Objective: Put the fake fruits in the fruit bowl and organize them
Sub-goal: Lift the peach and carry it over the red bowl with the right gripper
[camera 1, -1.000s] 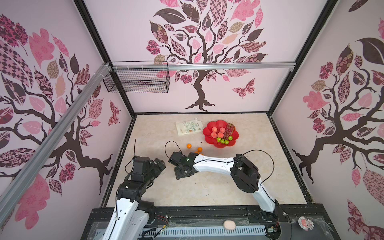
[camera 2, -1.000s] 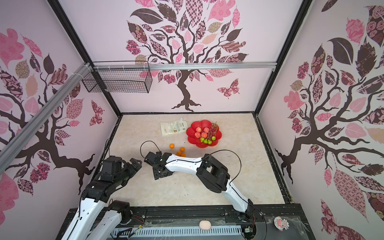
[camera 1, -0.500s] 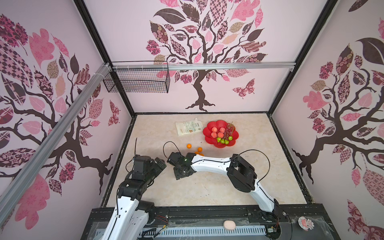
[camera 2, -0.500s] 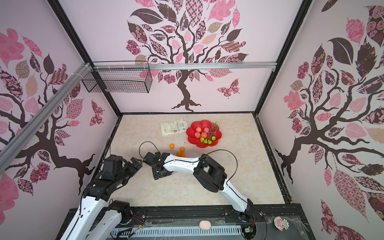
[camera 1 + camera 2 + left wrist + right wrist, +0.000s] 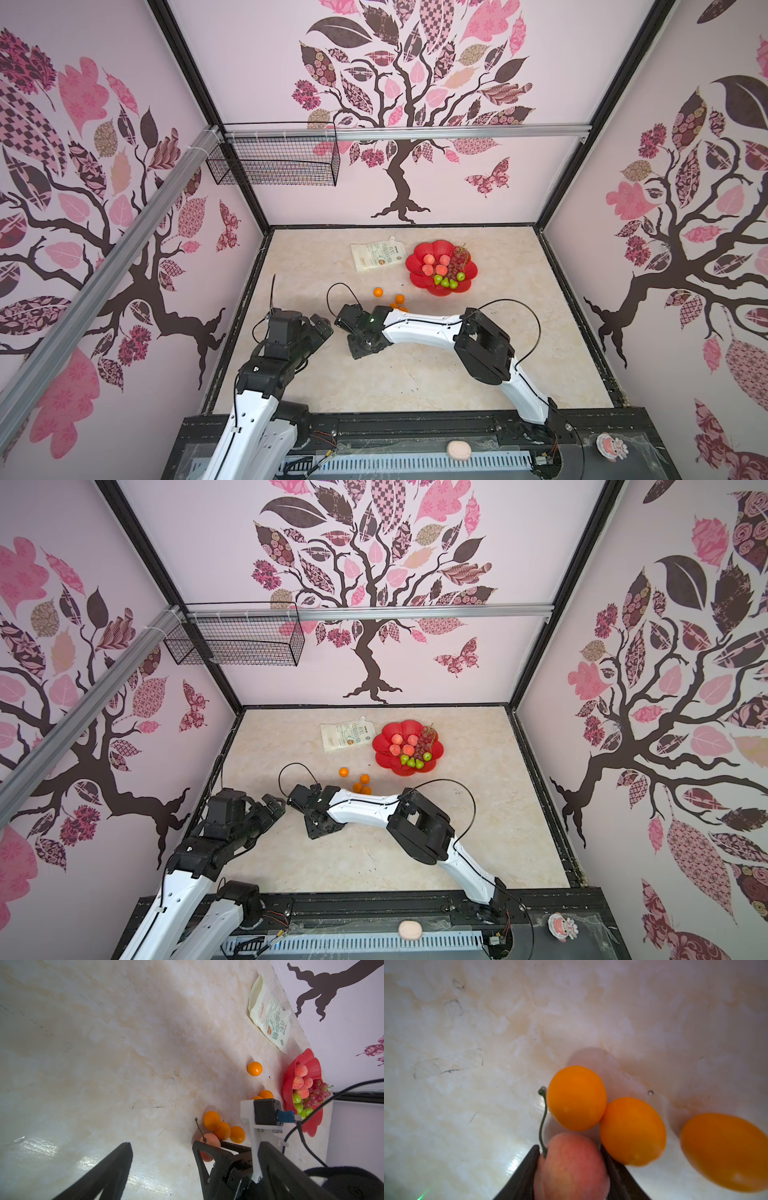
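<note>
Top views, fruit bowl (image 5: 423,283): red, scalloped, toward the back of the table (image 5: 415,374), right of middle, just beside a white pouch (image 5: 377,256).
Top views, bowl contents: four peaches (image 5: 434,264) on the left, grape bunch (image 5: 458,257) at the back right, green fruits (image 5: 447,282) in a row along the near side.
Top views, wire basket (image 5: 274,162): black mesh, hung high in the back left corner.
Top views, tangerines (image 5: 343,772): loose on the table in front of the bowl; one alone at the left, others bunched beside the right arm.
Top views, right gripper (image 5: 362,344): left of middle, pointing down at the table, fingertips hidden under its own body.
Top views, left gripper (image 5: 322,325): just left of the right gripper, apart from it.
Left wrist, left gripper: jaws spread wide, gripping nothing; one dark finger (image 5: 112,1169) over bare table.
Left wrist, fruit bowl (image 5: 309,1059): peaches at the pouch end, grapes and green fruits behind them.
Left wrist, stemmed pink-red fruit (image 5: 211,1142): outside the bowl, against a finger of the right gripper, three tangerines just beside it.
Right wrist, right gripper (image 5: 569,1147): narrowed onto the stemmed pink-red fruit (image 5: 571,1169), a dark finger against each flank; on the table or lifted, cannot tell.
Right wrist, tangerines: two touching each other beside the held fruit, a third apart and blurred.
</note>
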`<state>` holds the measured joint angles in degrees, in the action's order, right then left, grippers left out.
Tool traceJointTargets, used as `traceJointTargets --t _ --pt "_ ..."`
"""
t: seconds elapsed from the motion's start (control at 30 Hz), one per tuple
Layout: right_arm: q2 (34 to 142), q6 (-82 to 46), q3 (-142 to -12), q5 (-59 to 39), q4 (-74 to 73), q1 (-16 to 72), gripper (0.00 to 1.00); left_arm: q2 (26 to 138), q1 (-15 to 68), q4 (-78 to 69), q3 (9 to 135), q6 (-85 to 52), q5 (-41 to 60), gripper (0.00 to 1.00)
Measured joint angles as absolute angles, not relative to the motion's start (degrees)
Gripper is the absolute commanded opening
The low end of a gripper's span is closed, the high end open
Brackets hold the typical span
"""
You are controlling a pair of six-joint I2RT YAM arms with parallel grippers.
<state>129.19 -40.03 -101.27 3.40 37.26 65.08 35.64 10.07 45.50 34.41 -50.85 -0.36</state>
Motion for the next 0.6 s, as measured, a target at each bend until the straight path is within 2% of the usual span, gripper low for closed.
traceJointTargets --t 0.23,0.43,0.6 --pt "124.03 -39.81 -93.93 3.42 35.77 65.08 0.46 36.84 10.07 44.27 34.41 -48.93 1.58 0.98" --pt "115.09 -39.88 -87.48 3.68 35.20 65.06 0.46 43.00 10.61 40.73 34.46 -46.22 6.87 0.98" --pt "106.17 -40.03 -82.21 4.40 34.44 64.23 0.46 45.89 14.92 36.86 34.50 -45.23 7.99 0.98"
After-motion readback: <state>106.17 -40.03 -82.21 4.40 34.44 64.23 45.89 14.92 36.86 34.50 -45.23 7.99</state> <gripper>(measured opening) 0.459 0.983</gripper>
